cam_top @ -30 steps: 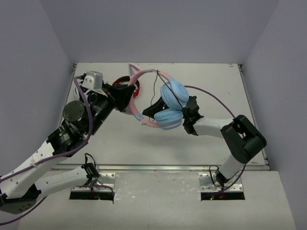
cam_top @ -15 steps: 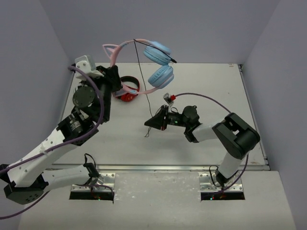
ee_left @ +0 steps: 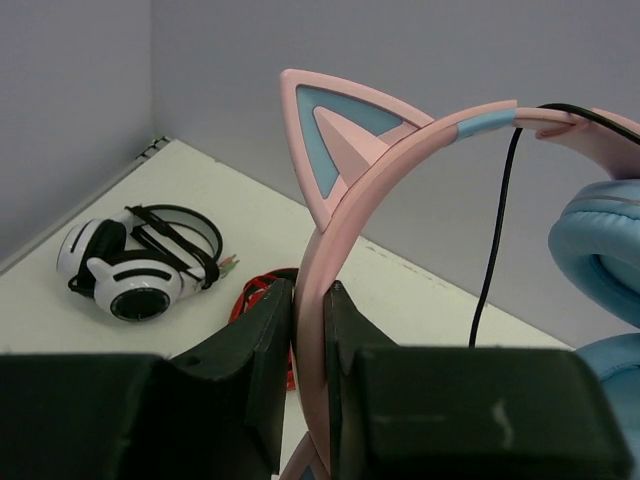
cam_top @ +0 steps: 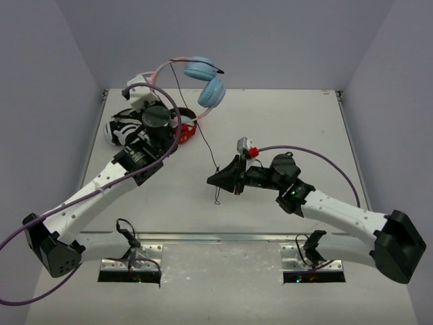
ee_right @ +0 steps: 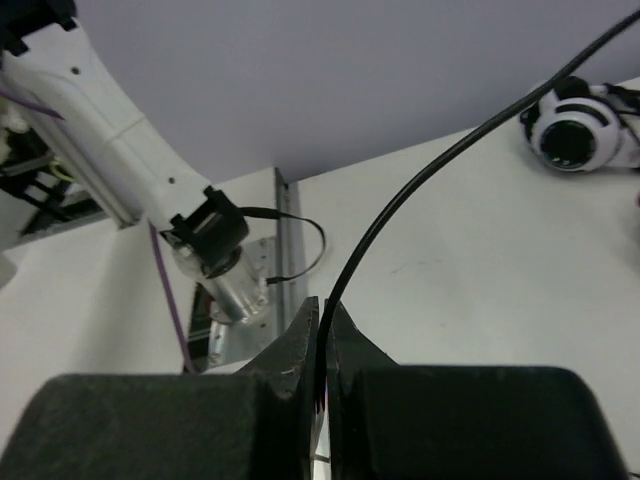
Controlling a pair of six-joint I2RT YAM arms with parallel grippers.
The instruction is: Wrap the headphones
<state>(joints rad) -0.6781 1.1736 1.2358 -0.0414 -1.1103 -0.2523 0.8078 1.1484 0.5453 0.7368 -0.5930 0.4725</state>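
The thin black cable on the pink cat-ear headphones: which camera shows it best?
Top external: the thin black cable shows almost whole, hanging from the pink cat-ear headphones down to the right gripper pinching it. Left wrist shows a short piece by the headband; right wrist, only the stretch entering its jaws.

The top view looks down from high behind the near edge over the whole pale counter [cam_top: 291, 135]. The left wrist view sits close behind the raised left hand [ee_left: 308, 300], tight on the pink cat-ear headphones with light blue earcups [ee_left: 335, 225], facing the back-left corner. The right wrist view, low behind the right hand [ee_right: 321, 318], faces left across the counter. All three share the white-and-black headphones [cam_top: 122, 127].
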